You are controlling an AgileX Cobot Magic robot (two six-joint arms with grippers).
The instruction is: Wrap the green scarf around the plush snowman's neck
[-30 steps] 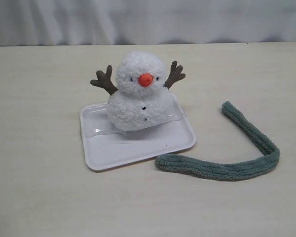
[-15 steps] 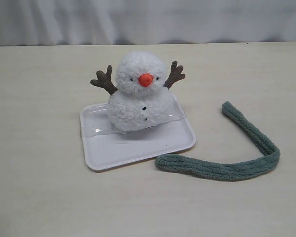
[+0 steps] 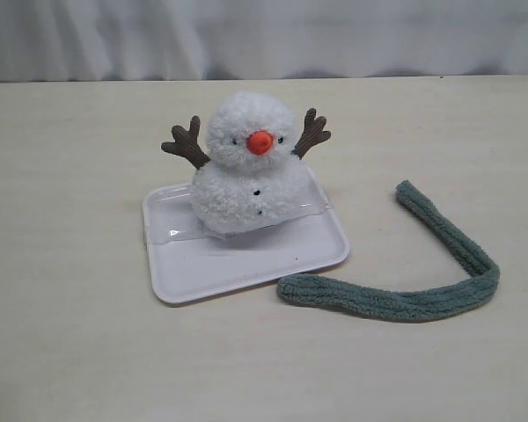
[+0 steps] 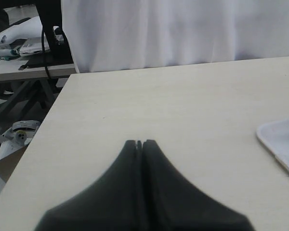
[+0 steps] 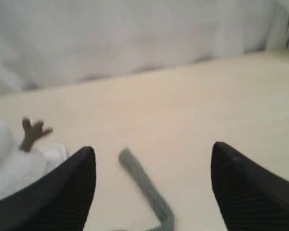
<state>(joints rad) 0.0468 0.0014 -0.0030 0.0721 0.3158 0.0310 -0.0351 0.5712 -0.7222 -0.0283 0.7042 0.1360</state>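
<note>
Exterior view, snowman (image 3: pixel 246 167) upright in white tray (image 3: pixel 246 268), scarf (image 3: pixel 405 299) on table (image 3: pixel 70 352) alongside, my left gripper (image 4: pixel 138 143) closed tight, right gripper (image 5: pixel 152 147) spread wide.

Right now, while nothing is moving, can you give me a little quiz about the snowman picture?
1. Yes or no: is the green scarf touching the plush snowman?
2. Pick one. Under the snowman is: A) a white tray B) a blue bowl C) a book.
3. Fill the gap: the left pincer is shut, and the right pincer is ___.

Key: 1 no; 2 A; 3 open.
</note>
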